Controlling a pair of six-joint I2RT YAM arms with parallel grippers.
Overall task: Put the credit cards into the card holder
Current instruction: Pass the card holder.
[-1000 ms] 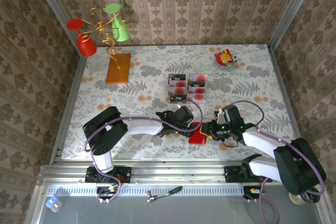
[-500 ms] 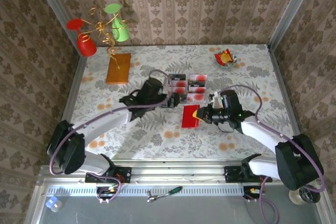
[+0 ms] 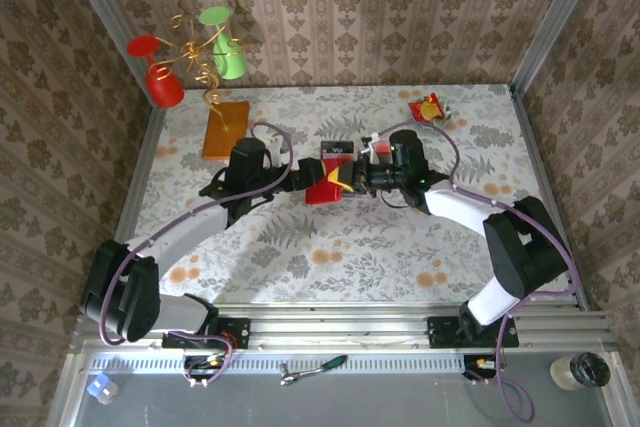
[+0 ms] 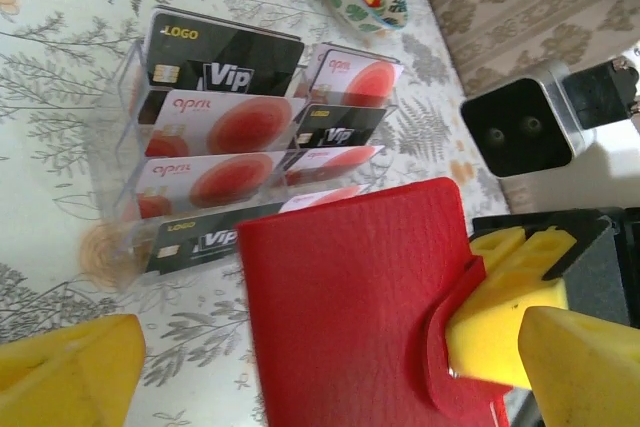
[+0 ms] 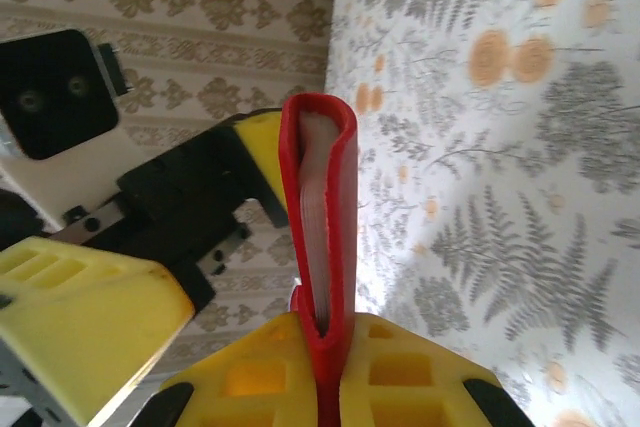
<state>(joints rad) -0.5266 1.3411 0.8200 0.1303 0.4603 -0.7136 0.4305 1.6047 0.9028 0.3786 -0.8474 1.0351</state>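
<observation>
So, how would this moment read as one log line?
right tool: shut on wallet | left tool: open, at wallet | cards: in clear rack

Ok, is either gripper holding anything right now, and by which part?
The right gripper is shut on the red card holder, pinching it at its clasp-side edge. The left gripper is open beside it, holding nothing.

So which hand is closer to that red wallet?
Right. The right hand is shut on the red wallet at its edge; the left hand hangs open close beside it, not gripping.
</observation>
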